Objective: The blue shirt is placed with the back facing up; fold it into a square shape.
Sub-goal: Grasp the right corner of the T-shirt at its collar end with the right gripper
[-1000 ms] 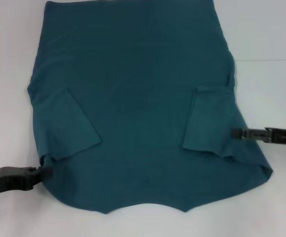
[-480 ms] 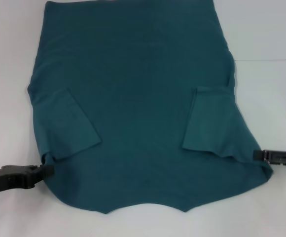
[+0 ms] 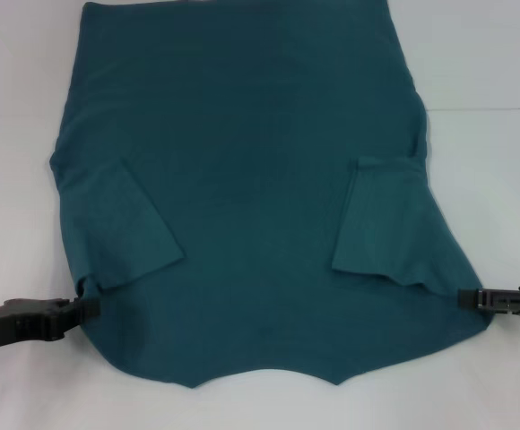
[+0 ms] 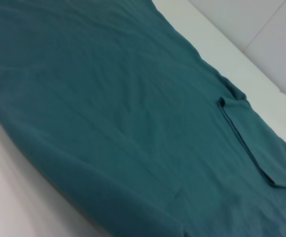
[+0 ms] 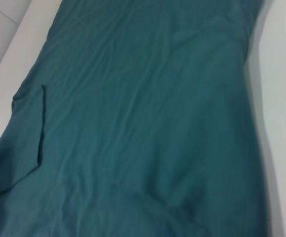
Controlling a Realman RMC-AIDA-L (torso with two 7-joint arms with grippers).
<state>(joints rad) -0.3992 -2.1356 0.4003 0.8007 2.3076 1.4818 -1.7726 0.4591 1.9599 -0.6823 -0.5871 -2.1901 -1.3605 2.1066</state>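
Observation:
The blue shirt lies flat on the white table, plain side up, its hem at the far edge. Both short sleeves are folded inward onto the body, one at the left and one at the right. My left gripper sits low at the shirt's left edge, just below the left sleeve and touching the fabric. Level with the shirt's right shoulder corner, my right gripper meets the cloth's edge. The left wrist view shows the shirt and the right sleeve's fold. In the right wrist view the shirt fills most of the picture.
The white table shows bare strips to the left, right and near side of the shirt. A seam line crosses the table surface at the right.
My right gripper has moved from beside the right sleeve toward me and outward, down to the shirt's right shoulder corner. The left gripper has barely shifted. The shirt lies as before.

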